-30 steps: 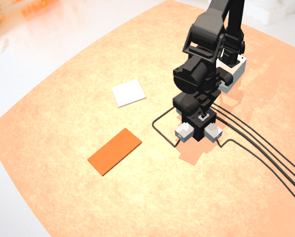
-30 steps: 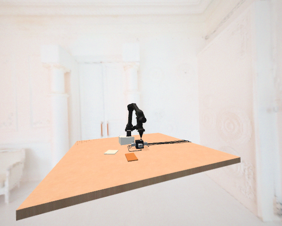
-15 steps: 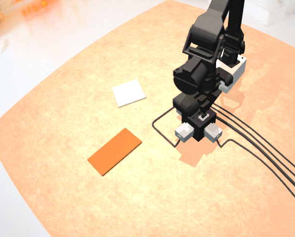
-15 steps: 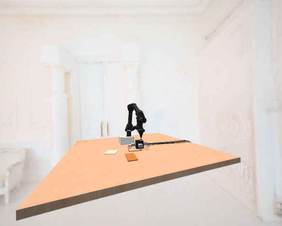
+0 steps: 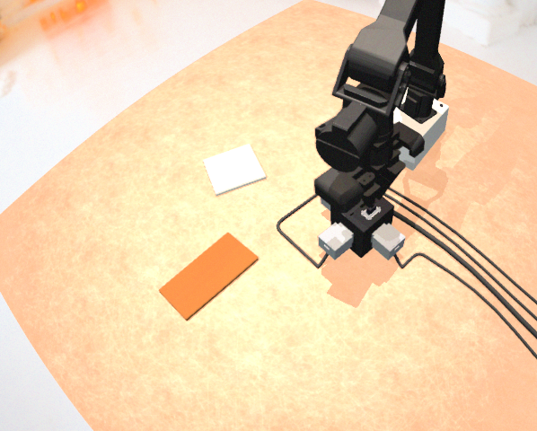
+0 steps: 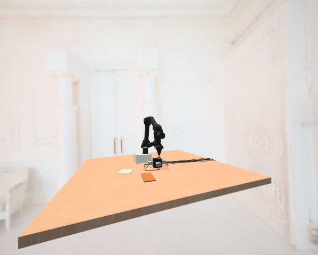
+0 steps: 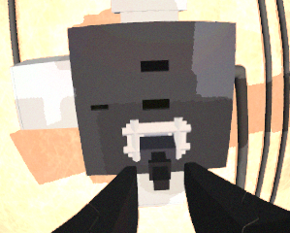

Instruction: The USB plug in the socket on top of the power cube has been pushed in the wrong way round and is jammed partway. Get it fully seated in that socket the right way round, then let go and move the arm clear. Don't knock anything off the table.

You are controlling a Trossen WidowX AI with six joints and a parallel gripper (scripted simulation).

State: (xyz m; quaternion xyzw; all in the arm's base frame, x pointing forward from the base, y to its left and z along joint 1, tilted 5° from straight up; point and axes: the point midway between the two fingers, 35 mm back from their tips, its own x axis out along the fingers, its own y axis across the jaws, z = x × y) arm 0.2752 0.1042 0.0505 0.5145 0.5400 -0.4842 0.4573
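The black power cube [image 5: 362, 233] [image 6: 155, 162] [image 7: 119, 84] stands on the orange table [image 5: 120, 347]. On its top a white-rimmed socket [image 5: 372, 215] [image 7: 156, 131] holds the small dark USB plug [image 7: 158, 167], which sits low in the socket. How deep it sits and which way round it is I cannot tell. My gripper [image 5: 370, 204] [image 6: 159, 155] [image 7: 160, 174] points straight down right above the plug. Its fingers stand a little apart on either side of the plug, with gaps showing, so it is open.
White adapter plugs [image 5: 336, 240] [image 5: 388, 241] stick out of the cube's sides, and several black cables [image 5: 468, 259] run off to the right. A white card [image 5: 233, 168] [image 6: 125, 171] and an orange card [image 5: 208, 274] [image 6: 148, 177] lie to the left. The arm's white base [image 5: 428, 129] stands behind.
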